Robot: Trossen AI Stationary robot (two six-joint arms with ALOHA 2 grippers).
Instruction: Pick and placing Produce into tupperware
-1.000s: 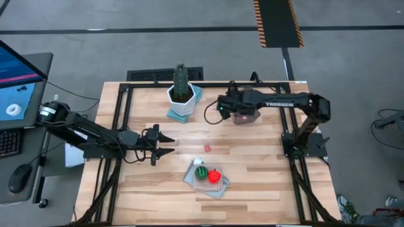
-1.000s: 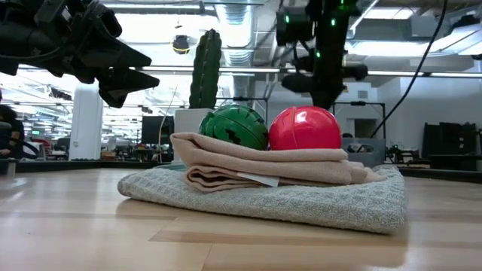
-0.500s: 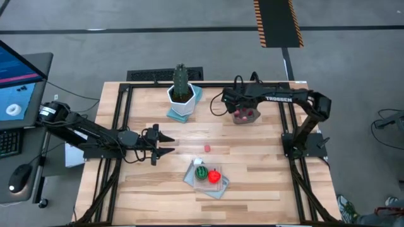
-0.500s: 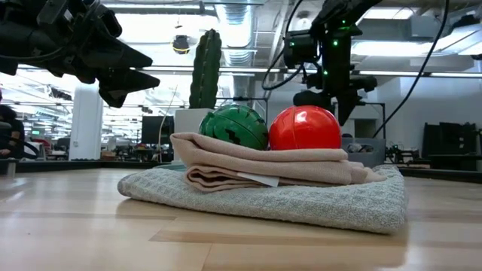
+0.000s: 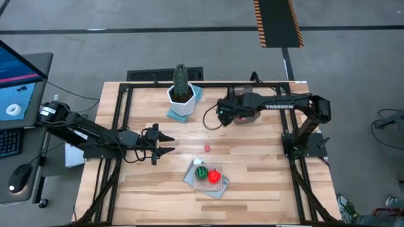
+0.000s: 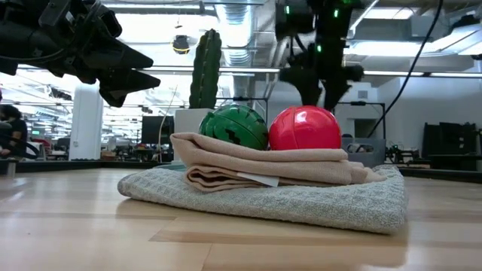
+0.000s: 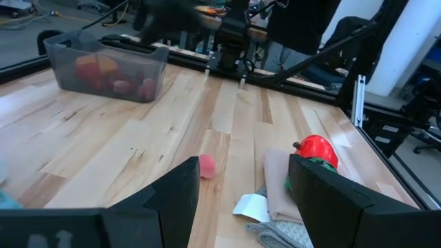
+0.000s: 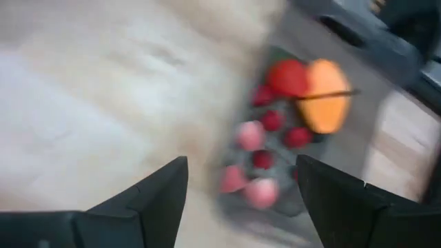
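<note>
The tupperware (image 7: 107,65) stands at the table's far right and holds orange, red and pink produce (image 8: 289,117); in the high view my right arm hides most of the tupperware (image 5: 247,119). My right gripper (image 5: 222,113) hangs open with nothing in it, just left of and above the tub. A small pink berry (image 5: 207,149) lies on the bare wood. A green striped ball (image 6: 235,126) and a red ball (image 6: 305,128) rest on the folded cloth (image 5: 207,180). My left gripper (image 5: 169,144) hovers open at mid-left.
A tall green cactus (image 5: 181,81) in a white pot (image 5: 182,101) stands at the far middle on a blue mat. A black frame (image 5: 120,120) runs along the table's edges. Bare wood lies between the cloth and the tub.
My right gripper has opened above the tupperware and now stands over the tub's left side, after swinging back toward the far edge and returning. My left arm has kept still.
</note>
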